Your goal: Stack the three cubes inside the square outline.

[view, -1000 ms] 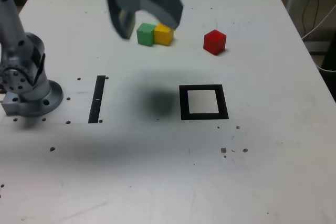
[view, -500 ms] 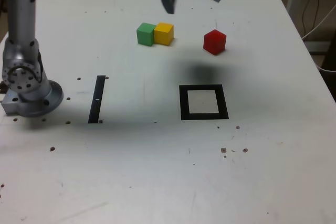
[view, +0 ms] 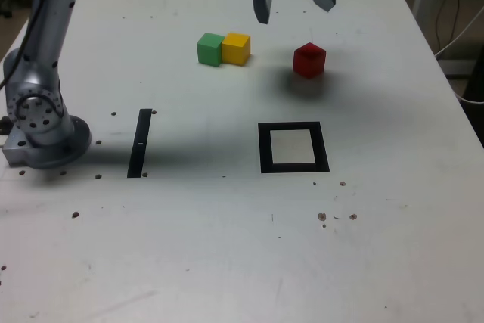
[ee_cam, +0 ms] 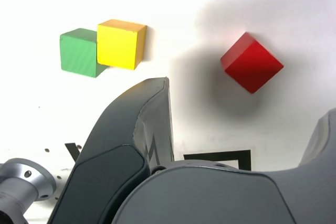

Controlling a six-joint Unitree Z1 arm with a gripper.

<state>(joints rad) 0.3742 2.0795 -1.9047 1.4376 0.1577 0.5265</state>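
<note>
Jaws spread wide and empty, the gripper [view: 296, 1] hangs above the red cube [view: 309, 60], which sits corner-on beyond the empty square outline [view: 293, 147]; closing unaligned on its skewed faces could knock it aside.

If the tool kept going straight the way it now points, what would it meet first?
Probably the small red cube, which lies between the open tool's fingers in the wrist view; depth is uncertain, so it might reach bare white table beside it.
</note>
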